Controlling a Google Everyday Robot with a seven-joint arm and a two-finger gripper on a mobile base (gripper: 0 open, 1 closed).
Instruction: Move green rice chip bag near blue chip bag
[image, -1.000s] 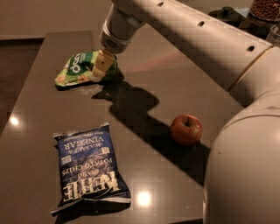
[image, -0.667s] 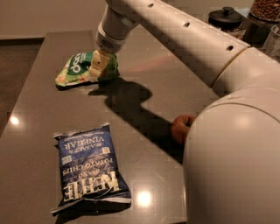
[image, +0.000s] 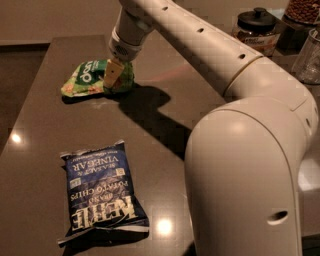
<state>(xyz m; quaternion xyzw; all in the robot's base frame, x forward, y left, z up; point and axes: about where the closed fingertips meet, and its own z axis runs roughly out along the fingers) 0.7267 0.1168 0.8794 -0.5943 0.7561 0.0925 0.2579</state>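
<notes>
We see our cream-white, smooth-shelled arm filling the right side of the view. Its bulky rounded joint housing sits nearest the camera, and from there a long tubular link with a row of small dark holes slants up and to the left. At the far end the cylindrical white wrist, ringed by a ribbed grey collar, points steeply down. Below it our pale-yellow two-finger gripper sits low over the far left part of the dark counter, its jaws closing on the bunched right end of the small foil green rice chip bag.
</notes>
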